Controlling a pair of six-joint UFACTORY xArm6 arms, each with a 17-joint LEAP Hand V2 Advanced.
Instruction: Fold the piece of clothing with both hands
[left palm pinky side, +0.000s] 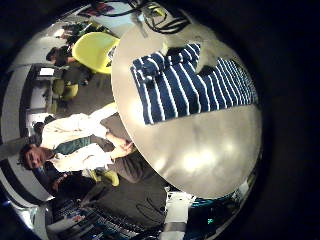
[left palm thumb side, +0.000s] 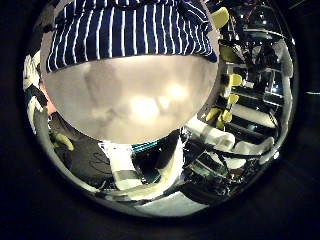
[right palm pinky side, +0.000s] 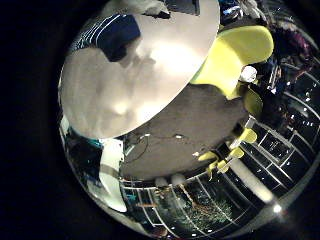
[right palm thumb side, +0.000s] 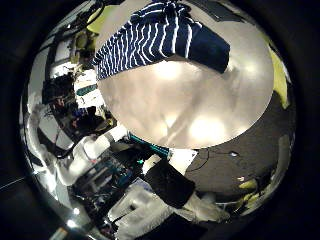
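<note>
A striped piece of clothing (left palm pinky side: 195, 85) lies on a round table (left palm pinky side: 200, 150), bunched near its edge with one part folded over itself. In the left thumb side palm view the clothing (left palm thumb side: 130, 30) lies beyond the bare tabletop (left palm thumb side: 130, 100). In the right thumb side palm view the clothing (right palm thumb side: 160, 35) shows a plain folded end on the table (right palm thumb side: 190, 100). Both hands are above the table, at the clothing.
Chairs stand beside the table (left palm pinky side: 95, 50) (right palm pinky side: 235, 50). A wide bare part of the tabletop lies beside the clothing. Room clutter and racks ring the table farther off.
</note>
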